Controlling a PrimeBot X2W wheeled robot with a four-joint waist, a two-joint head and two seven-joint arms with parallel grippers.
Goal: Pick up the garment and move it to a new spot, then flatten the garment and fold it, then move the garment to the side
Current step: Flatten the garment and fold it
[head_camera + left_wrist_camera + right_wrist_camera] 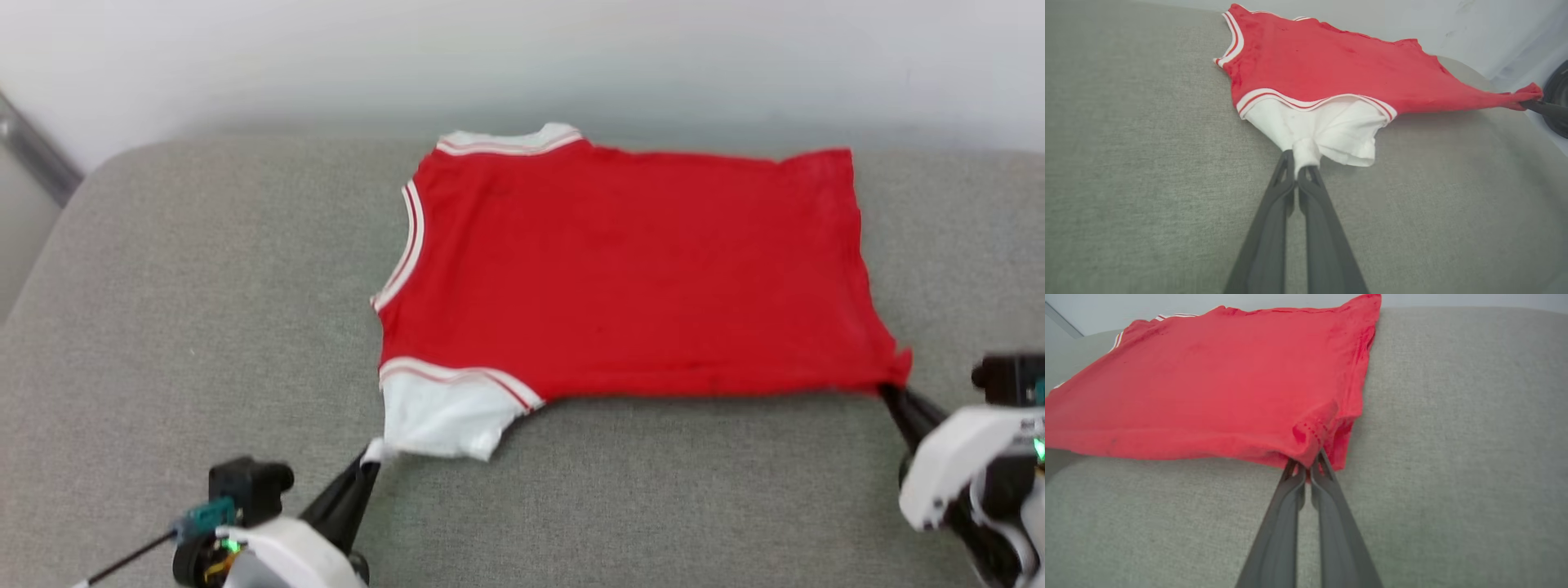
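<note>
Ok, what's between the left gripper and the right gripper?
Head view: the red jersey stretches between them, left gripper shut on its white sleeve, right gripper on its hem corner; otherwise bare grey cushion.

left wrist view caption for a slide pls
Left claw pinches the red garment by its white sleeve on a grey fabric surface while the right claw grips its hem corner.

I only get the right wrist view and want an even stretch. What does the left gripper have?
Observer: The left gripper is shut on the edge of the shirt's near white sleeve.
Operator: Is that sleeve lying flat?
Observer: No, it bunches to a point at the grip.
Operator: And the far sleeve?
Observer: A white strip with striped trim peeks out at the far edge.
</note>
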